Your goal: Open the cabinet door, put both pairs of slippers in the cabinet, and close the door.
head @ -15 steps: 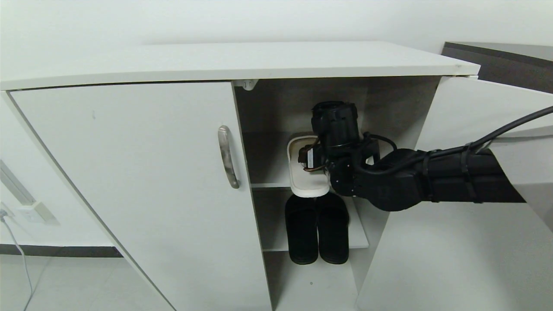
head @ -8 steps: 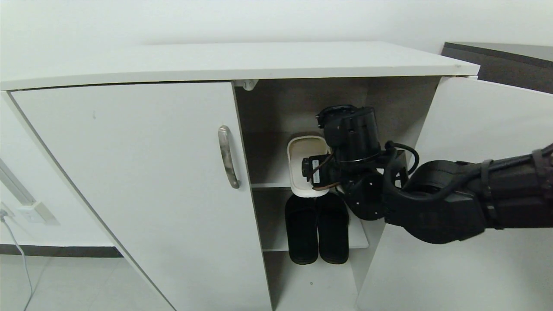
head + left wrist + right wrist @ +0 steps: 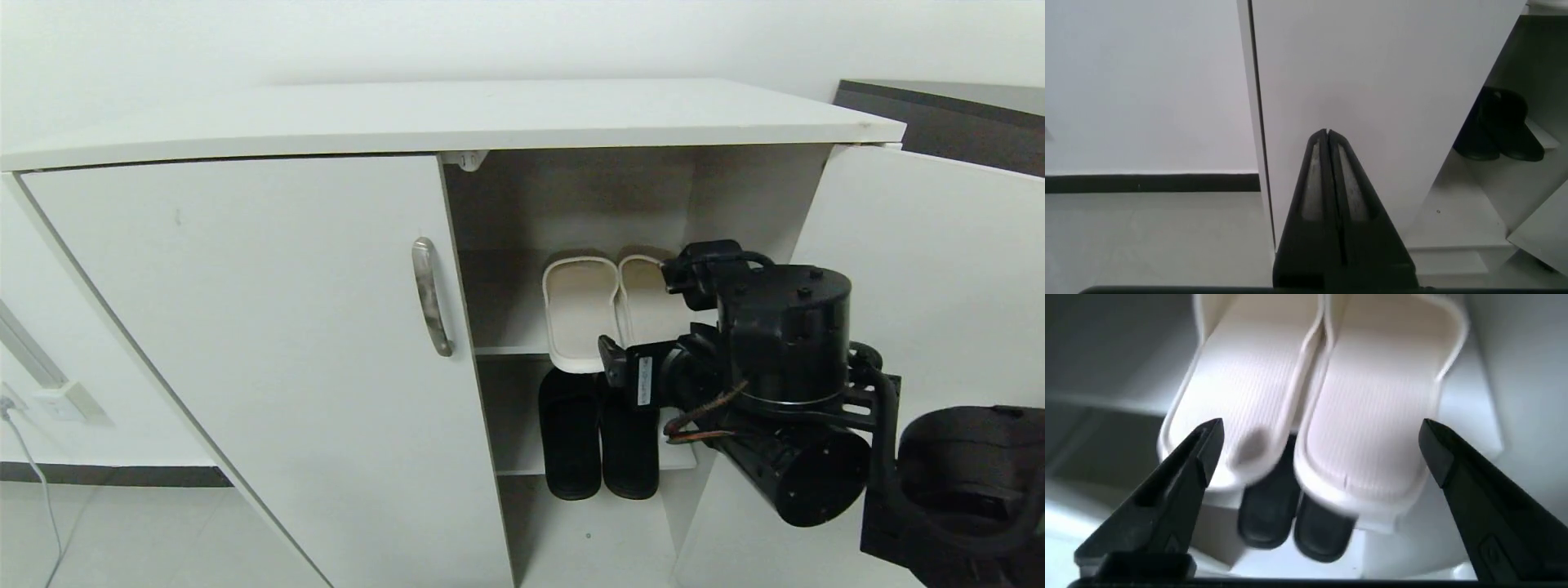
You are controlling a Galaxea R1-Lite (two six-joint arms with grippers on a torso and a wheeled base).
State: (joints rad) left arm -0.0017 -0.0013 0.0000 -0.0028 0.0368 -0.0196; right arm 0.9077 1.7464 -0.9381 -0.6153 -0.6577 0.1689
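I am holding my right gripper (image 3: pixel 1320 429) wide open, its two fingers (image 3: pixel 1188 469) spread far apart and gripping nothing, just in front of the open right half of the cabinet (image 3: pixel 457 114). The white slippers (image 3: pixel 604 310) are lying side by side and touching on the upper shelf (image 3: pixel 506 327), soles down, with their near ends sticking out a little over the shelf's front edge. From my right wrist I am looking straight at them between my fingers, which are standing apart from them. The black slippers (image 3: pixel 588 441) are sitting as a pair on the lower shelf (image 3: pixel 514 441), directly beneath the white ones, their near ends also overhanging the edge. The right door (image 3: pixel 922 245) is standing open, swung out beside my right arm. The left door (image 3: pixel 245 327) is closed, its metal handle (image 3: pixel 430 296) upright near the inner edge. I am keeping my left gripper (image 3: pixel 1327 135) shut, fingers pressed flat together, low in front of that closed door and above the floor (image 3: pixel 1151 237)
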